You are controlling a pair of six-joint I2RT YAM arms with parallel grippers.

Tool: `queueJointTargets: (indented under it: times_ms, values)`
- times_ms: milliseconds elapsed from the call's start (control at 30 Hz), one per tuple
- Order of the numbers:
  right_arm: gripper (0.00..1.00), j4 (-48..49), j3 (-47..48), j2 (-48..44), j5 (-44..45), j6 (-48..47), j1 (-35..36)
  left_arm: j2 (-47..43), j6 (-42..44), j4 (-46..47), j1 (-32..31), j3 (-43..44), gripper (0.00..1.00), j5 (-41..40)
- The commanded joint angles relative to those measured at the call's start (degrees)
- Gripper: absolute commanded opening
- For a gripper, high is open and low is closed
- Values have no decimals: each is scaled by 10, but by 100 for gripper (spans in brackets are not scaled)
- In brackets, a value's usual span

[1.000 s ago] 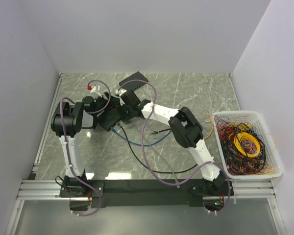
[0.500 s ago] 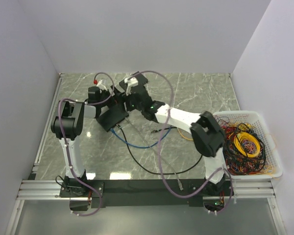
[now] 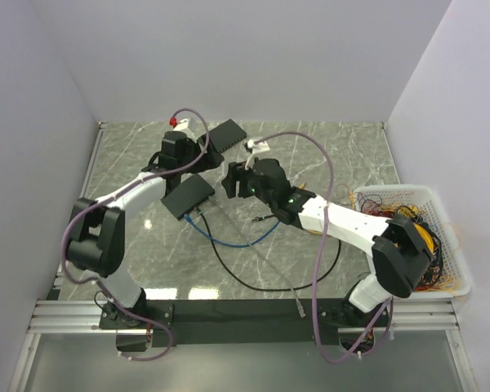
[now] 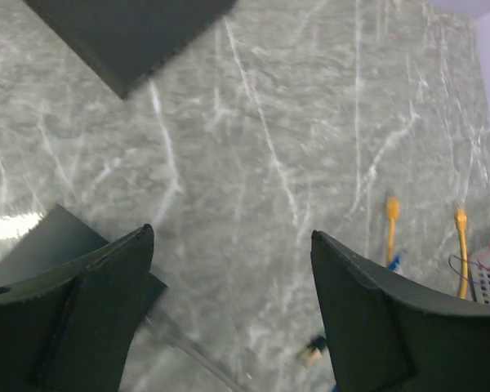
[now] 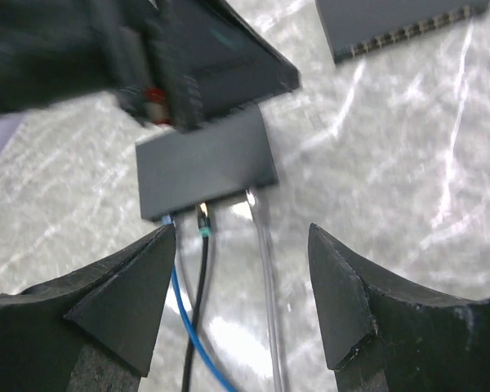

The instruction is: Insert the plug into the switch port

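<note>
My left claw (image 4: 230, 241) open, empty | right claw (image 5: 241, 235) likewise | risk: I snag blue cable (image 5: 180, 294), dragging switch (image 5: 206, 163) askew

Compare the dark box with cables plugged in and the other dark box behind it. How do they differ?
The cabled box has cables plugged into its near edge; the rear box shows a row of ports with no cable. The cabled box lies closer in; the rear box sits farther back. Both are dark, flat, and rest on the marble table.
</note>
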Motion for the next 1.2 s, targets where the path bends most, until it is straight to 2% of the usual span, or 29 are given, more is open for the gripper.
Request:
queueJointTargets:
  times_ms: [0,33,200,300,400,667,1167]
  values:
    - [72,16,-29,-49,20,29,-3,-41,11,-84,-32,-24,81,-80]
    - [72,16,-37,-55,23,32,-3,-51,11,-96,-40,-31,74,-103]
    - [72,10,-68,-89,32,38,-4,-65,-8,-148,-84,-40,61,-142]
    - [72,0,-64,-98,33,39,-7,-65,-11,-174,-103,-37,60,-169]
    - [72,-8,-63,-107,37,39,-11,-58,-16,-199,-116,-29,54,-190]
    - [73,1,-81,-120,2,55,-40,-33,-18,-251,-138,-15,55,-244]
    - [73,17,-99,-117,-31,76,-60,39,-28,-224,-145,-1,54,-251]
